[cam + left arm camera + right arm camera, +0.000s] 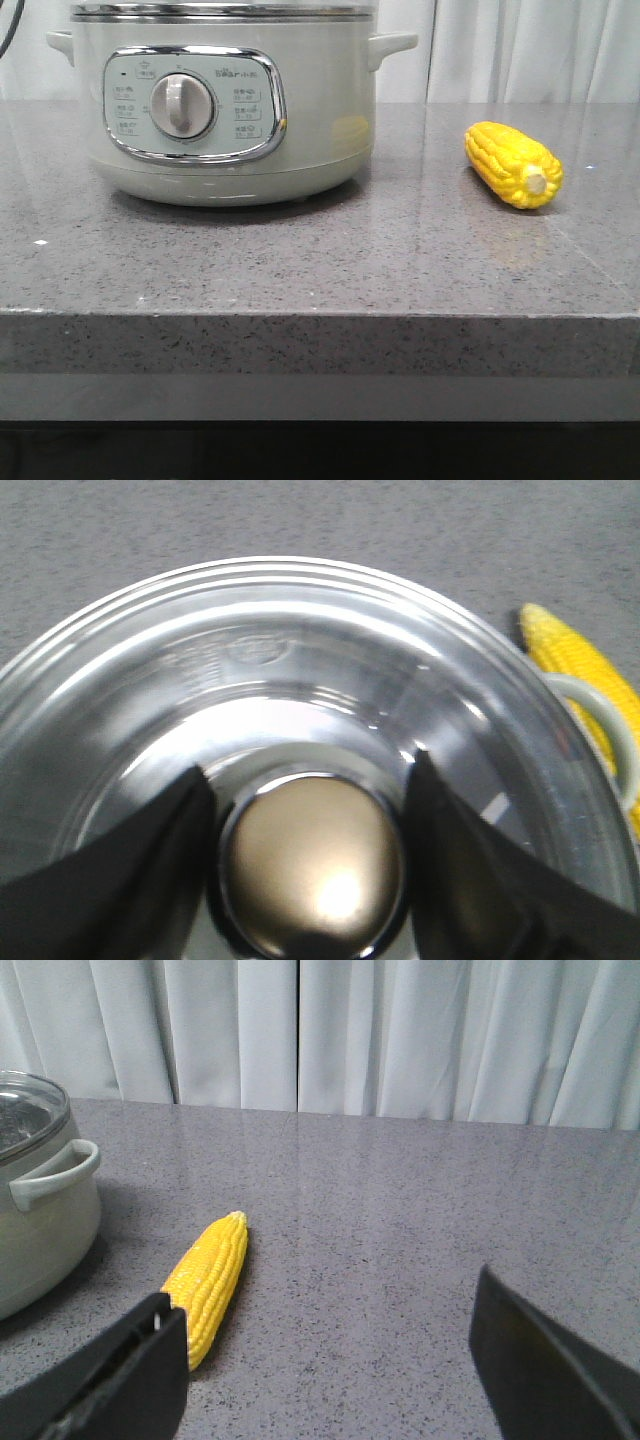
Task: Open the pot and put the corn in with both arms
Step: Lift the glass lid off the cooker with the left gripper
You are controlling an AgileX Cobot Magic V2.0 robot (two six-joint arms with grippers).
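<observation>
Two grippers are shown: the left gripper (310, 880), fingers spread either side of the glass lid's knob (312, 865) on the pot (225, 100) for lifting, touching or not cannot be told; the right gripper (330, 1360), wide open and empty, corn (208, 1282) just beyond its left finger (120, 1380).

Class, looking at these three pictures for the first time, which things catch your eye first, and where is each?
The bright yellow corn cob lies on the grey speckled counter, right of the large pale grey-green electric pot. The left tool straddles the shiny metal knob of the pot's glass lid.

low front view, wrist views share corn (208, 1285)
</observation>
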